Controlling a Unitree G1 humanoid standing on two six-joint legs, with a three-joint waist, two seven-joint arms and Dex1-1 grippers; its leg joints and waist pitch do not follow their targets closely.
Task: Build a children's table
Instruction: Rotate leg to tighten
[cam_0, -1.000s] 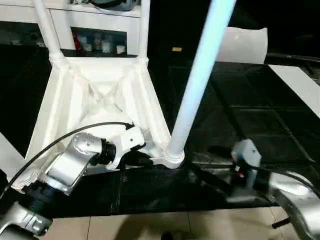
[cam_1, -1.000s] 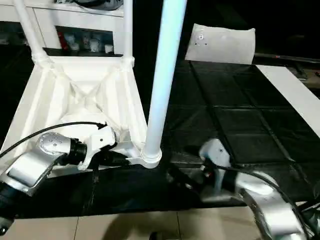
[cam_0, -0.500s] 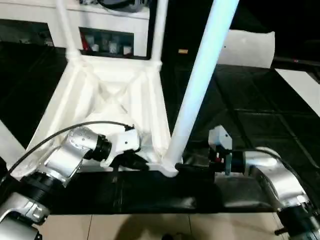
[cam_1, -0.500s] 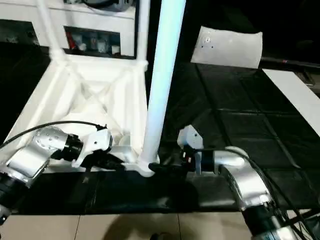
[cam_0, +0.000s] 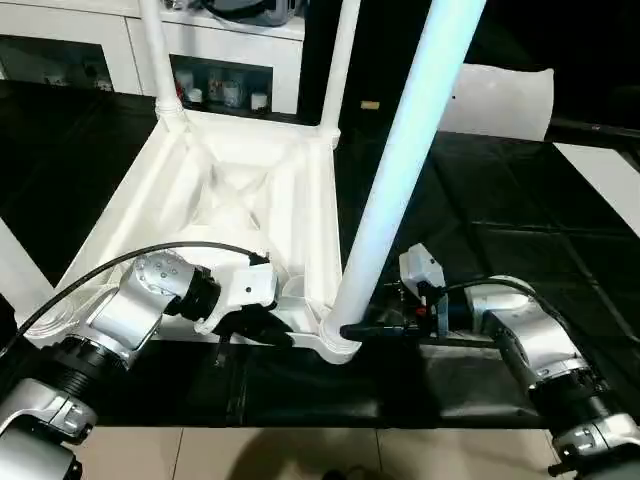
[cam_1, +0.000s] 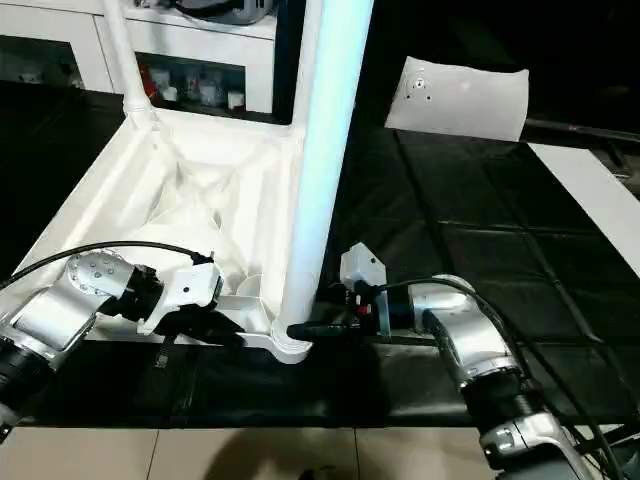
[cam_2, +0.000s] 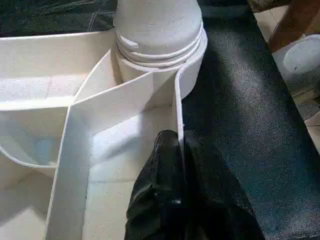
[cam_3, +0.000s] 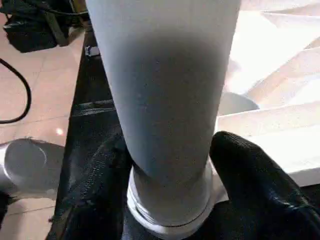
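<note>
Right hand (cam_1: 300, 329) has come in to the leg (cam_0: 395, 190) at the tabletop (cam_0: 205, 215) corner nearest the desk (cam_0: 500, 225) front edge, fingers straddling its base, while left hand (cam_2: 172, 165) clamps the rim, so tightening seems next.

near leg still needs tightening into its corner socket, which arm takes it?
Right. The right gripper already has a finger on each side of the near leg just above its socket. The left gripper is shut on the tabletop rim, steadying it.
</note>
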